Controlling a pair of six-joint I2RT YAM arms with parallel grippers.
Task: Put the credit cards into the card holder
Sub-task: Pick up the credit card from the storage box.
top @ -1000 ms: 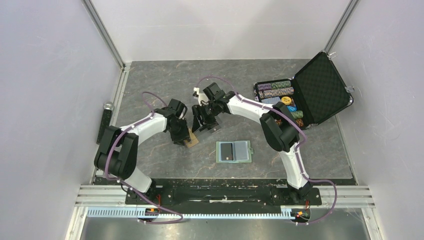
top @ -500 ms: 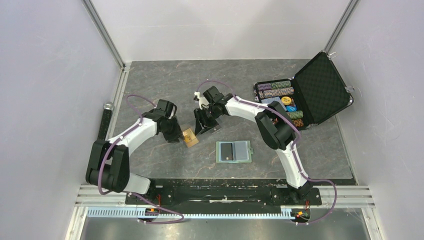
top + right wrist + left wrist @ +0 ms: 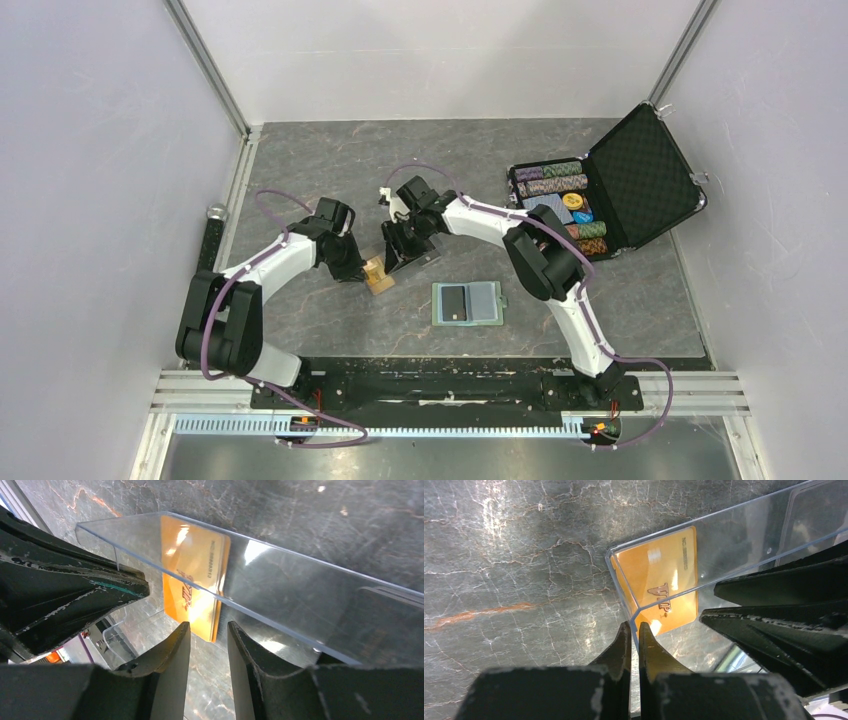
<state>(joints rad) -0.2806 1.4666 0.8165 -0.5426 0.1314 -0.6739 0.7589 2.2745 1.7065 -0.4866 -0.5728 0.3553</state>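
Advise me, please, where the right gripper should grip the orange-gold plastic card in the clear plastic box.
Probably the box's near wall: the orange-gold plastic card sits wholly inside the clear plastic box. Bring the right gripper straight on, one finger per flat face.

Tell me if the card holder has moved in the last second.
No. The card holder lies open in the same spot, no nearer to or farther from the black case.
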